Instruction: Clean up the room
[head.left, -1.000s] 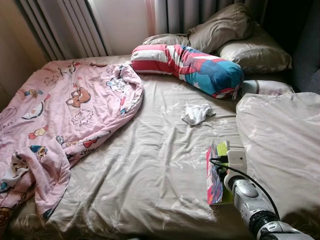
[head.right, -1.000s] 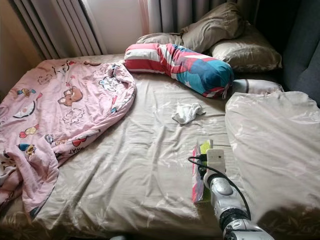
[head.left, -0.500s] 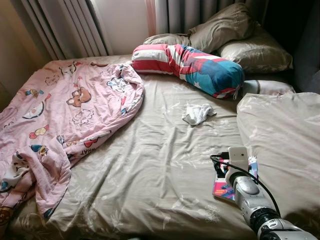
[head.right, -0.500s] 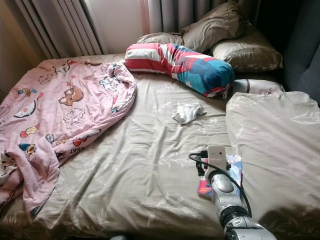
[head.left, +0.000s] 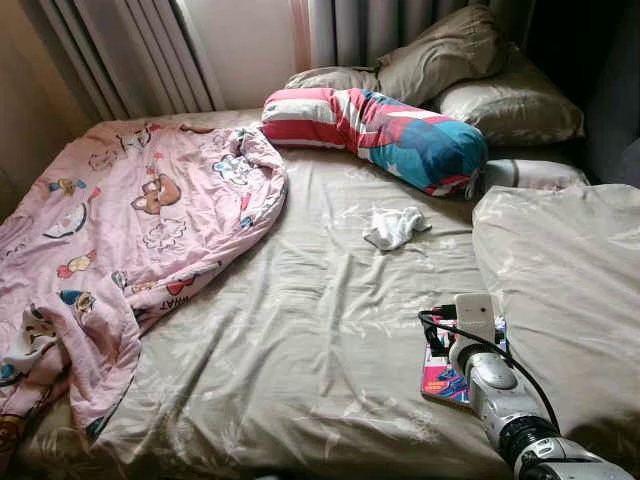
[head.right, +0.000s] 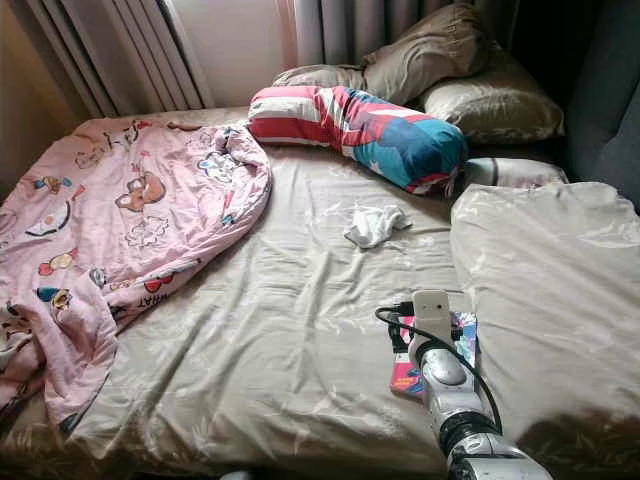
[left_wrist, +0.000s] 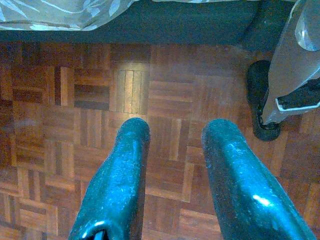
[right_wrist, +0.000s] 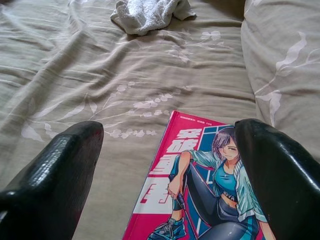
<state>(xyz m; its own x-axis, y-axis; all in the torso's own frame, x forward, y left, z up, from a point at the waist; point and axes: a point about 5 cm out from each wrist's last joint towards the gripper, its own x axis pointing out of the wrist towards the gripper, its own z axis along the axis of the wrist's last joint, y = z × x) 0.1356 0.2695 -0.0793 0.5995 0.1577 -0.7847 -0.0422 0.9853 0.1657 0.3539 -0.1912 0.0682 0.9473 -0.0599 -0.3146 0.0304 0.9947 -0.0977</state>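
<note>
Bed (head.left: 300, 330) with beige leaf-print sheet, seen from the long side. Right gripper (right_wrist: 170, 150) hovers low over a comic book (right_wrist: 195, 190) that lies flat on the sheet at about 4 o'clock in the head views, just beside the folded beige duvet (head.left: 560, 270). Fingers (right_wrist: 55, 175) spread wide, one on each side of the book's top edge, nothing held (book cover: pink/red with a drawn figure in teal top). Right arm (head.left: 500, 400) comes in from the 5 o'clock corner, black cable looped over the wrist.

White crumpled cloth (head.left: 396, 226) on the sheet past the book, toward 12 o'clock from it, well apart from the gripper. Striped bolster (head.left: 375, 135) (red, white, blue) lies across the far side of the bed at about 1 o'clock, with beige pillows (head.left: 470, 70) behind it. Pink cartoon-print blanket (head.left: 130, 230) bunched over the bed's 9 o'clock side, hanging off the near corner. Curtains (head.left: 150, 55) at 11 o'clock.

Left gripper (left_wrist: 170, 175) hangs over parquet floor (left_wrist: 75, 115) next to the bed edge, fingers parted, empty. Robot's own foot (left_wrist: 262, 105) on the floor nearby.
</note>
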